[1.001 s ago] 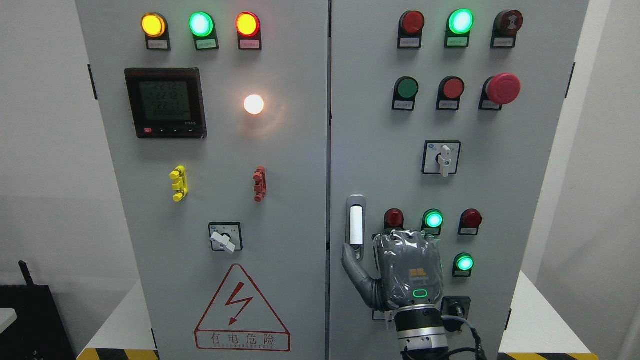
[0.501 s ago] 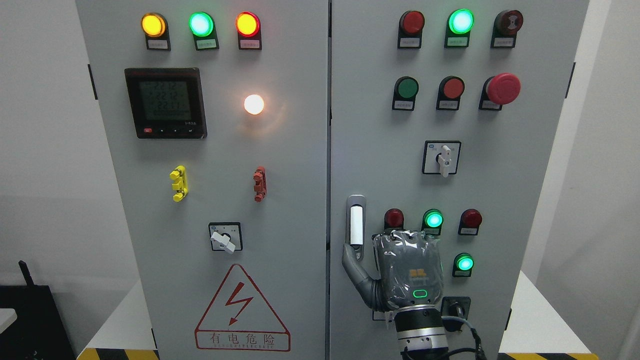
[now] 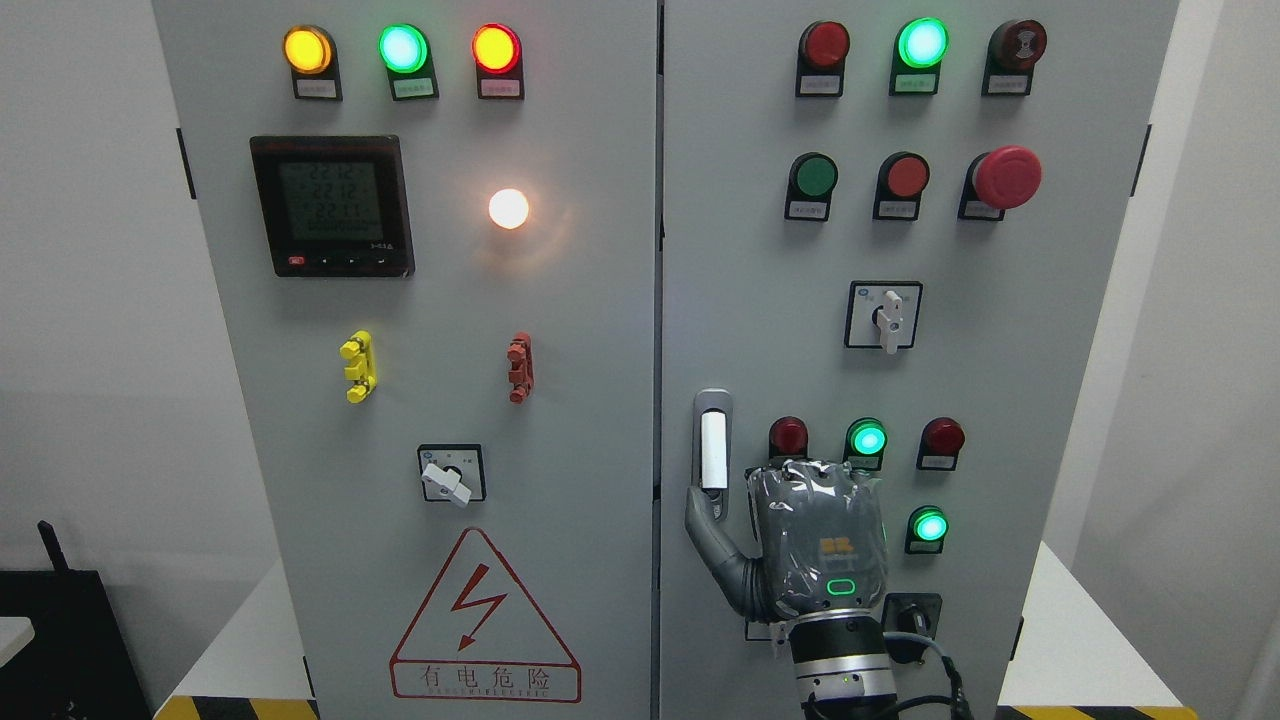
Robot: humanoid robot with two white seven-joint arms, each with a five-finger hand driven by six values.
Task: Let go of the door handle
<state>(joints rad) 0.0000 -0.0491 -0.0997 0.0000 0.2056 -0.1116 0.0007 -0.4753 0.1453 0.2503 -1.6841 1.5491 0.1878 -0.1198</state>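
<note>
Almost nothing differs from the frame a second ago: the right hand (image 3: 800,545), grey and wrapped in clear film, stays low on the right door of the grey metal cabinet (image 3: 560,330). Its fingers are curled against the panel, holding nothing, the thumb touching the lower end of the upright white door handle (image 3: 713,450).

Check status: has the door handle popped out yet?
Done: both cabinet doors look shut. In hand: the right hand is against the right door, thumb tip touching the lower end of the door handle, other fingers curled beside it. Left: pressing the thumb in until the handle pops out, then pulling the arm away.
</note>
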